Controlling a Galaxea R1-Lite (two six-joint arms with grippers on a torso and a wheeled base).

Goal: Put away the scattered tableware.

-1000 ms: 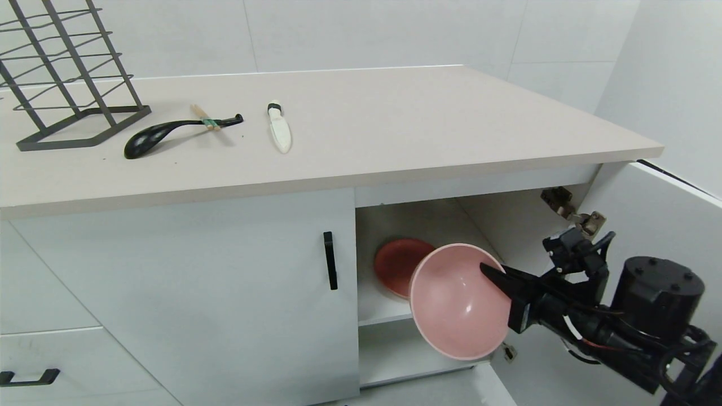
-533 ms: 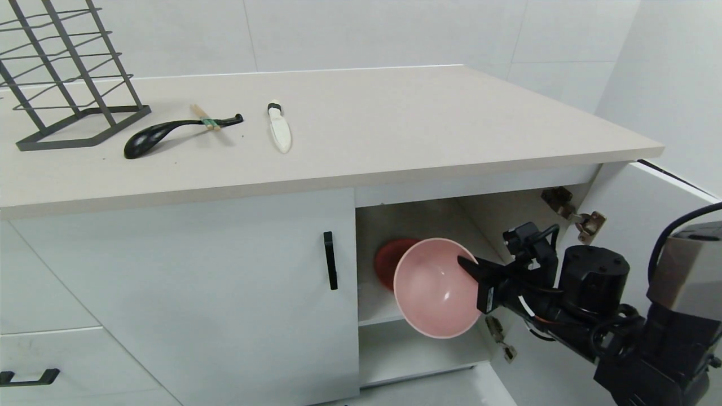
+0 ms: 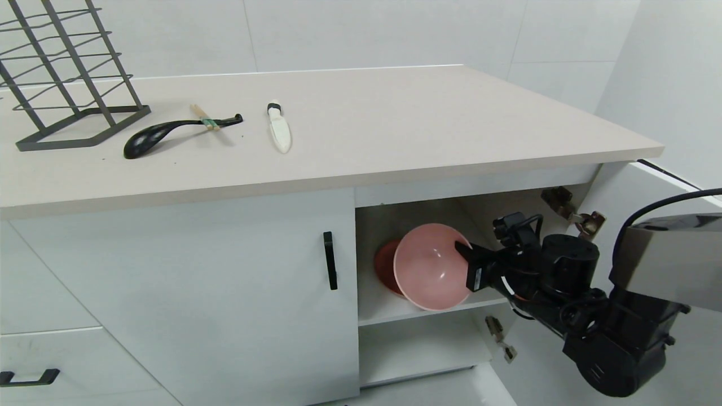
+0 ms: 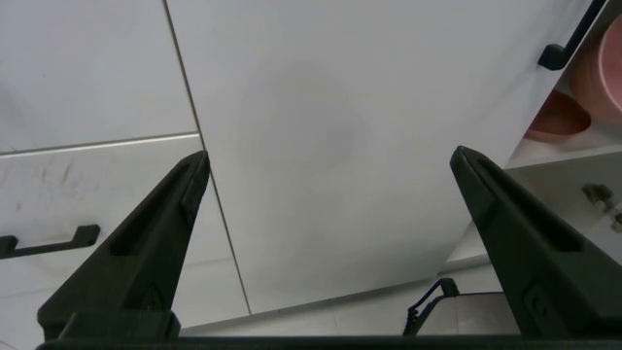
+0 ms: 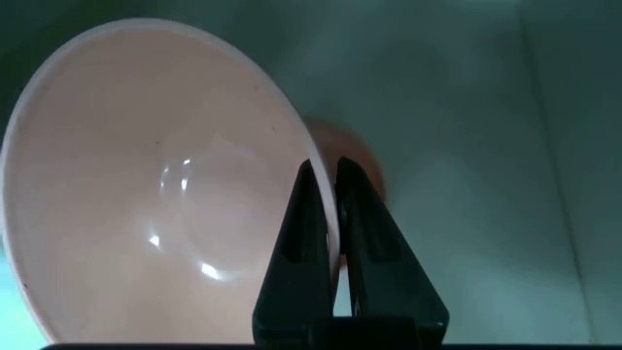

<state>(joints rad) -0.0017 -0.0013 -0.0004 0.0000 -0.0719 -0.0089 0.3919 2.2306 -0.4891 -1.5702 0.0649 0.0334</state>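
Pink bowl is inside the open cabinet, at the upper shelf. It is tilted on its side, with the hollow facing out of the cabinet. The right gripper is clamped on its rim, one finger inside and one outside. A red plate sits just behind it, partly hidden. Whether the bowl rests on the shelf, I cannot tell.

The left gripper has its fingers wide apart and holds nothing, in front of the closed cabinet door.

On the counter lie a black spoon, chopsticks crossing its handle, and a white utensil, near a wire rack.
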